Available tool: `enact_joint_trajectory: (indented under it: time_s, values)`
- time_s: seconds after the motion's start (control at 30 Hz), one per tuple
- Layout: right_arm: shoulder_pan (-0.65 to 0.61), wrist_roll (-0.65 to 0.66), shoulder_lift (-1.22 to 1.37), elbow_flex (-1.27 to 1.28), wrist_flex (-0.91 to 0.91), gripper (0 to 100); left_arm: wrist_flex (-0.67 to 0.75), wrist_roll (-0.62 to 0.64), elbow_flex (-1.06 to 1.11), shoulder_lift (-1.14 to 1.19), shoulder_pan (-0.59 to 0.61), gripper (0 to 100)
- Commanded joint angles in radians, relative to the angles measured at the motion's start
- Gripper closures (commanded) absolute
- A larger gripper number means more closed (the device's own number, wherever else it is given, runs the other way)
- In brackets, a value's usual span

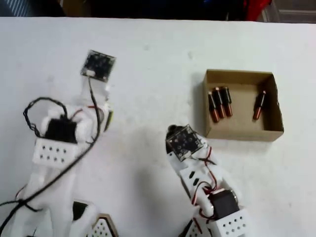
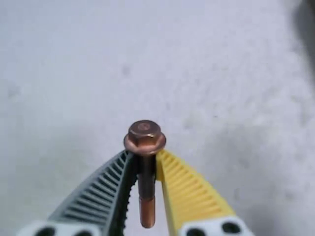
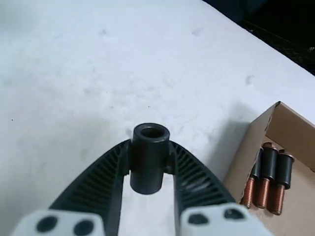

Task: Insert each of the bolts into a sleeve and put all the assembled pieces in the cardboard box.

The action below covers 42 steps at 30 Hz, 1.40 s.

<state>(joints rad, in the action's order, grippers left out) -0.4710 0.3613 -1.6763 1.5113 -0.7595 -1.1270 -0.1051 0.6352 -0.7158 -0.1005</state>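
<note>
Copper bolt [image 2: 144, 138] clamped in left claw [image 2: 144, 155], black sleeve [image 3: 149, 164] gripped in right claw [image 3: 149, 147], four assembled pieces [image 1: 219, 103] in cardboard box [image 1: 242, 133].

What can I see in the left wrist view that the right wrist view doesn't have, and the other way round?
Left wrist view: a copper bolt, clamped in the grey-and-yellow left tool.
Right wrist view: a black sleeve, clamped in the black right tool, plus a corner of the box with three assembled pieces lying in it.
Both: the white table beneath, and a tool shut on one part.
</note>
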Motion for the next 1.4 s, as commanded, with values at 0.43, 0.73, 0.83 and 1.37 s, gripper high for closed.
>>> enact_joint_trajectory:
  time_s: [0.43,0.73,0.83,1.37]
  values:
    - [-0.160,-0.109,-0.004,0.002,0.160,98.2,0.239,0.345,-0.026,-0.105,-0.104,98]
    - [-0.162,-0.169,-0.008,0.086,0.357,98.2,0.293,0.364,-0.028,-0.105,-0.189,98]
    - [-0.162,-0.178,-0.008,0.086,0.360,98.2,0.302,0.336,-0.029,-0.105,-0.228,98]
    - [-0.130,-0.261,-0.010,0.114,0.363,98.2,0.470,0.244,0.037,-0.219,-0.332,98]
